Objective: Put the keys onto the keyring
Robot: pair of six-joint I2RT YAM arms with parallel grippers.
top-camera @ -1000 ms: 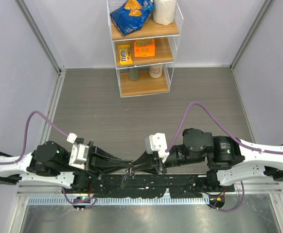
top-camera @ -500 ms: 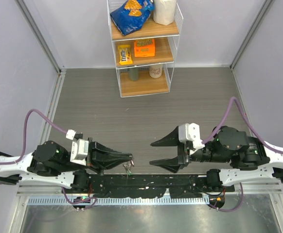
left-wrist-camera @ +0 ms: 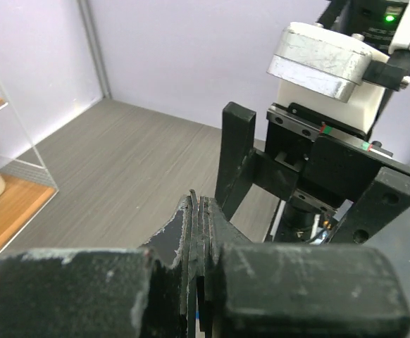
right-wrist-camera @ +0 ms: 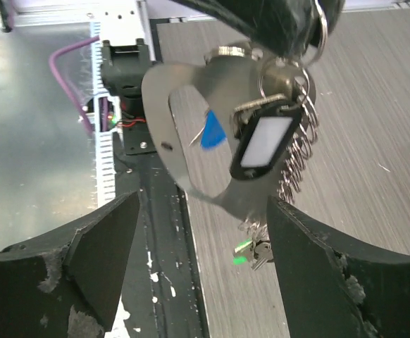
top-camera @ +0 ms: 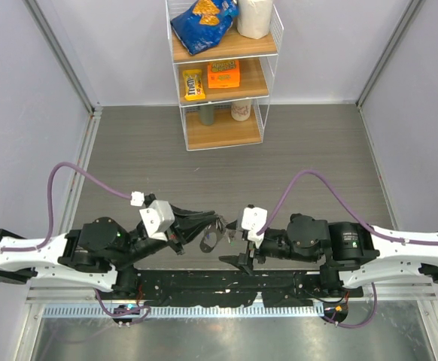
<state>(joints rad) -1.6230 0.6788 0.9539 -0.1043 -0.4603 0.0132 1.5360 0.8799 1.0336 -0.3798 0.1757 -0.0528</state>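
Observation:
In the right wrist view the keyring [right-wrist-camera: 184, 158], a grey oval metal loop, hangs in the air. A black tag with a white window [right-wrist-camera: 263, 142], a blue tag [right-wrist-camera: 213, 131] and a coiled silver chain [right-wrist-camera: 298, 151] hang from it. Small silver keys [right-wrist-camera: 260, 252] dangle beside green tags at the chain's lower end. My left gripper [right-wrist-camera: 279, 21] is shut on the loop's top; its jaws [left-wrist-camera: 199, 205] are pressed together on a thin edge. My right gripper [right-wrist-camera: 201, 246] stands open, one finger on each side below the loop. From above, the keyring [top-camera: 211, 239] hangs between both grippers [top-camera: 229, 242].
A wire shelf rack [top-camera: 223, 75] with snack bags and boxes stands at the far wall. A black rail [top-camera: 226, 282] runs along the near edge under the grippers, with a metal sheet [right-wrist-camera: 36, 141] in front of it. Grey walls close both sides.
My left arm has swung forward with the keyring. My right gripper drew back, opened wide, then came left again and now straddles the hanging loop.

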